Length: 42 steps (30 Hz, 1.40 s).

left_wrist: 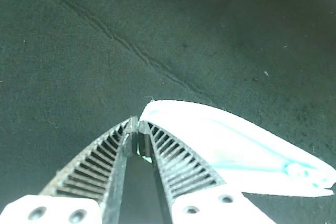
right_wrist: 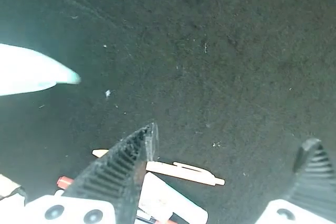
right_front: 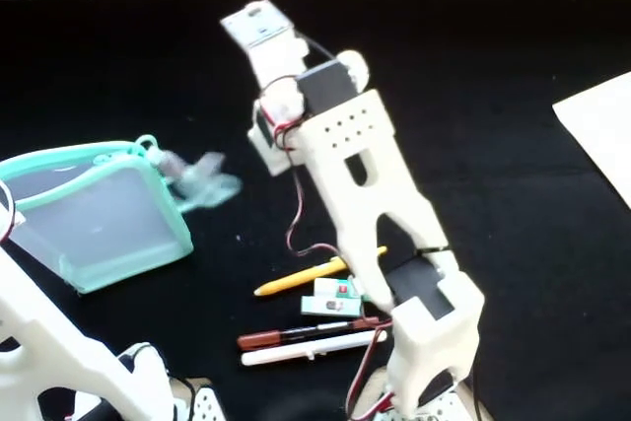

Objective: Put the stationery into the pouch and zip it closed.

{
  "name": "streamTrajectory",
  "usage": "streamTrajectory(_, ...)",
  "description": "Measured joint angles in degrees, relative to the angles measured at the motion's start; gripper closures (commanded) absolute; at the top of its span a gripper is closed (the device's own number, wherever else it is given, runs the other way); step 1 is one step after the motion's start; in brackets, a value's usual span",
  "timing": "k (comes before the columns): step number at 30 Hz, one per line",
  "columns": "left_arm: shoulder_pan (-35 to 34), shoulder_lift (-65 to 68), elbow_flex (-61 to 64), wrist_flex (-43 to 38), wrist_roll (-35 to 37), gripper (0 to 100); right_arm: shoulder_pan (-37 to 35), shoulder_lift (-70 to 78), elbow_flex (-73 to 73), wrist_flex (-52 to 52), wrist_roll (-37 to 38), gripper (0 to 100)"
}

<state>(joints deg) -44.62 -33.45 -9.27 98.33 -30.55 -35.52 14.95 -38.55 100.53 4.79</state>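
The left gripper [left_wrist: 138, 125] has its jaws pressed together on a corner of the teal pouch [left_wrist: 226, 135] – the pouch lies at the left of the black table [right_front: 513, 244], one edge raised. The right gripper [right_wrist: 231, 135] hangs over the cloth with its jaws spread wide, holding nothing. The stationery lies apart from the pouch beside the right arm's base – a yellow pen [right_front: 315, 276], a small white eraser [right_front: 330, 303], a brown marker [right_front: 301, 335] and a white pen [right_front: 311, 348].
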Motion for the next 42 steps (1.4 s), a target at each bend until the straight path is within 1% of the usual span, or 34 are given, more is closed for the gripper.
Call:
streamTrajectory(4,-0.09,0.00,0.00,0.00,0.00,99,0.00,-0.70,0.00,0.00,0.00,59.1)
streamTrajectory(9,0.00,0.00,0.00,0.00,0.00,99,0.00,-7.38,0.35,0.00,0.00,59.1)
streamTrajectory(11,-0.09,0.00,0.00,0.00,-0.09,99,0.00,-11.08,3.16,0.00,0.00,59.1)
streamTrajectory(13,0.00,0.00,0.00,0.00,-0.09,99,0.00,-14.51,8.44,0.00,0.35,59.1)
streamTrajectory(22,-0.09,0.00,0.00,1.05,-0.09,99,0.00,-26.73,44.22,-0.35,10.55,59.1)
streamTrajectory(29,0.44,-0.26,2.99,1.23,-0.09,99,0.00,-36.92,64.53,-10.90,14.42,59.1)
streamTrajectory(32,1.76,-2.64,5.45,1.23,-0.18,99,0.00,-40.26,71.12,-15.03,14.86,59.1)
streamTrajectory(36,4.66,-10.02,9.76,1.32,-0.18,99,0.09,-42.90,77.19,-19.60,14.86,59.1)
streamTrajectory(39,5.45,-15.65,15.03,1.32,-0.18,99,0.09,-43.87,79.30,-21.89,14.86,59.1)
streamTrajectory(42,5.63,-18.46,20.04,1.32,-0.44,99,0.09,-43.87,79.74,-23.21,14.86,59.1)
